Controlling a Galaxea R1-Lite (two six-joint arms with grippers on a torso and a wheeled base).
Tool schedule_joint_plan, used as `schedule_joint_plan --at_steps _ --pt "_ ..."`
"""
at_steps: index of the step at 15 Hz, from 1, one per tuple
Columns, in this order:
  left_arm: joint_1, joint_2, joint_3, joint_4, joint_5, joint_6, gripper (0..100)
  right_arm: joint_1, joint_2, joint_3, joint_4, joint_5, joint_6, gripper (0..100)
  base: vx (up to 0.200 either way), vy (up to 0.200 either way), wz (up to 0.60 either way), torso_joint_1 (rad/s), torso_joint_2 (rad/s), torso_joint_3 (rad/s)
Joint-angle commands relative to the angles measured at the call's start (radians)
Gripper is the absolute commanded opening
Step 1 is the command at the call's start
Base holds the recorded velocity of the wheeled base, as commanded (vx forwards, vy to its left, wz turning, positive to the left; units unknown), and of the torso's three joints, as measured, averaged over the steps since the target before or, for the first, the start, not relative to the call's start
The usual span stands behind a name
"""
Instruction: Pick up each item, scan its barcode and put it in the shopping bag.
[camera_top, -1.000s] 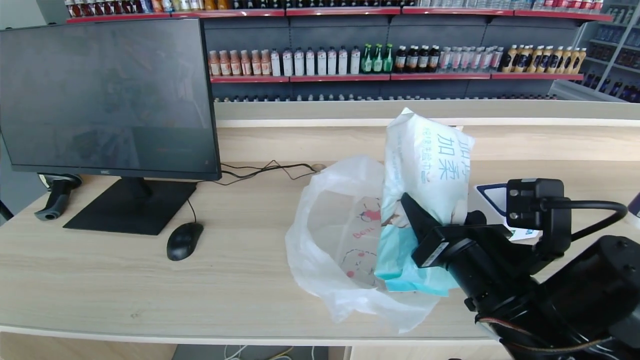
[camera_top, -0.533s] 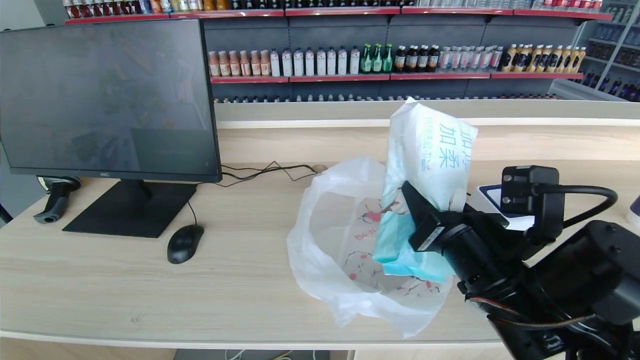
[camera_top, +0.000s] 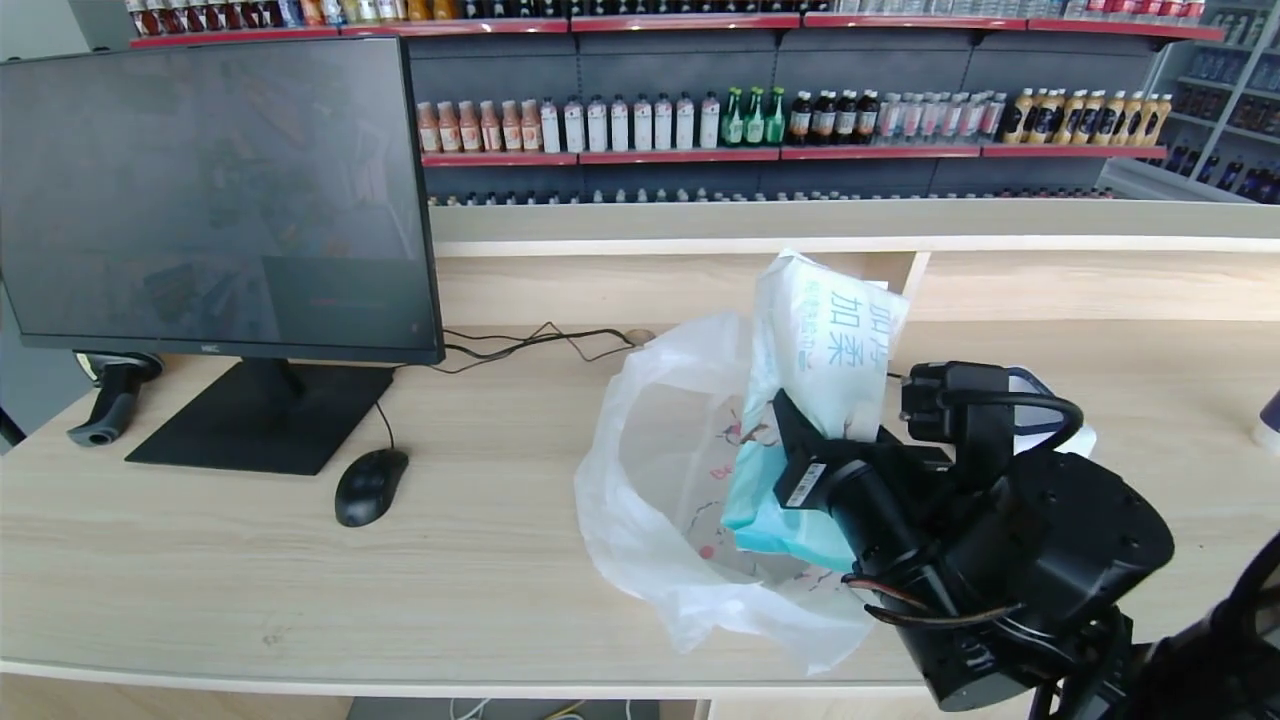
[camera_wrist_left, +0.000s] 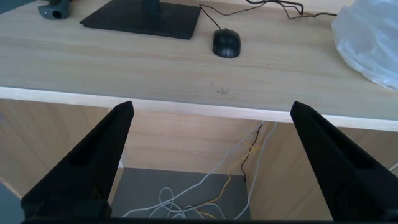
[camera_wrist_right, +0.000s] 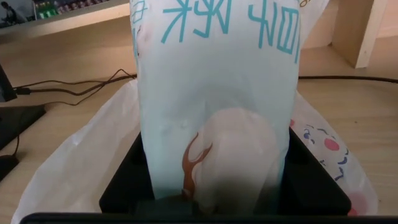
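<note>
The left hand (camera_wrist_left: 211, 112) is hanging low in front of the table (camera_top: 300, 580), below its front edge, with its fingers spread wide and nothing between them. It is sitting well apart from the work, off toward the mouse (camera_top: 369, 484).

Farther right, the shopping bag (camera_top: 650, 440) is lying on the table with its mouth gaping upward and toward the robot. The pack of tissues (camera_top: 830, 330) is standing over that mouth. Its long axis is running nearly upright and leaning a little, the white end up and the teal end down inside the outline of the bag's rim. Whether that lower end is touching the bottom of the bag I cannot tell.

The right hand (camera_wrist_right: 214, 186) is closing on the pack from both sides, around the middle of its body, so about as much of its length is below the fingers as above. The bag's opening is lying just below and slightly left of this hand. The right arm is by far the nearer one, so lowering and letting go looks like its job.
</note>
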Motion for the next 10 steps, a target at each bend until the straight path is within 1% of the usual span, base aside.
schedule_joint_plan --at_steps 1,5,10 --pt "0.000 0.000 0.000 0.000 0.000 -0.001 100 0.007 0.052 -0.012 -0.001 0.003 0.005 0 0.000 0.000 0.00 0.000 0.00 0.000" --pt "0.000 0.000 0.000 -0.002 0.000 -0.001 100 0.054 0.072 0.017 -0.001 0.005 0.013 0 0.000 0.000 0.00 0.000 0.00 0.000" --pt "0.002 0.000 0.000 -0.003 0.000 -0.001 100 0.054 0.083 0.040 -0.001 0.019 0.036 0 0.000 0.000 0.00 0.000 0.00 0.000"
